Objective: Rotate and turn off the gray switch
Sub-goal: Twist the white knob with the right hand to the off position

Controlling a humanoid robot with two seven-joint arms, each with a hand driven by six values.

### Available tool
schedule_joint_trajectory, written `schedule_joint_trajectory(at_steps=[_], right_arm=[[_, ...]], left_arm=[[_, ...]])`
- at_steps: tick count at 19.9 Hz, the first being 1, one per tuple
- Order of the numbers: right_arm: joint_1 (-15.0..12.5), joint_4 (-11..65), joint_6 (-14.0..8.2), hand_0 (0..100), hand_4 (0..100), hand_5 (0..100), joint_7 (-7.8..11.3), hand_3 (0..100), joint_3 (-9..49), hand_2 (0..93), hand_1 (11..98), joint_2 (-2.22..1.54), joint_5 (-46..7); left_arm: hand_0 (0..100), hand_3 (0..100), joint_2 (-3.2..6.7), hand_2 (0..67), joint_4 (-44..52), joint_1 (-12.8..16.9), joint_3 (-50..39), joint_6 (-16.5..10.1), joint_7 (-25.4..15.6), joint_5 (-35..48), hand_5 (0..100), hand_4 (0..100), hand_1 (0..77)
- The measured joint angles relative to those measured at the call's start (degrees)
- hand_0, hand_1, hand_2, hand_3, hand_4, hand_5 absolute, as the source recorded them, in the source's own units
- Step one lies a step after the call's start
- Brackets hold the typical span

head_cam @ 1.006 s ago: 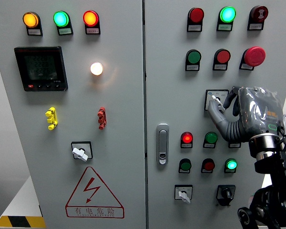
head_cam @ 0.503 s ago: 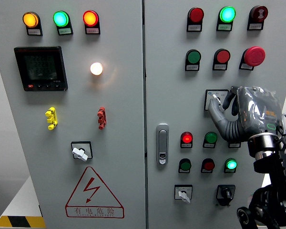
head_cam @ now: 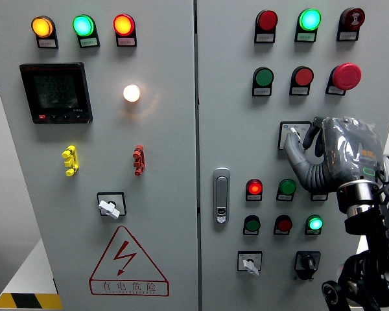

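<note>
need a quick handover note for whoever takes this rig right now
Right hand: raised at the right cabinet door, fingers curled on the knob of the gray switch; whether it has a firm grip cannot be told.
Left hand: not in view.
Gray switch: mid-height on the right door, above the lit red lamp; the hand covers part of its plate.
Done: hand placed on the knob.
Left: confirm the turn to off, then release. Knob position is hard to read from here.

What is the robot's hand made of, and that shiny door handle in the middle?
The right hand looks like dark hard parts, probably plastic, under a clear wrinkly cover; its creases catch the light. Its fingers seem wrapped in smooth gray rubbery skin. The door handle looks like polished metal, silvery with bright reflections, though chrome-coated plastic would look alike.
</note>
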Motion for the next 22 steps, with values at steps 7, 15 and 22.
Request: schedule_joint_trajectory(at_steps=[7,15,22], right_arm=[[-0.08,-0.01,-0.04,66,100,100,0.0,91,0.01,73.0,32.5,0.01,-0.01],[-0.08,0.36,-0.11,69,100,100,-0.02,91,0.09,70.2,30.5,0.14,0.02],[-0.49,1.37,-0.15,73,100,100,0.26,91,0.44,63.6,27.7,0.18,0.7]], left_arm=[[85,19,0.0,13.3,0.0,0.0,0.0,0.0,0.0,0.02,11,8,0.0],[84,19,0.0,13.3,0.0,0.0,0.0,0.0,0.0,0.02,11,8,0.0],[84,19,0.0,13.4,0.0,0.0,0.0,0.0,0.0,0.02,11,8,0.0]])
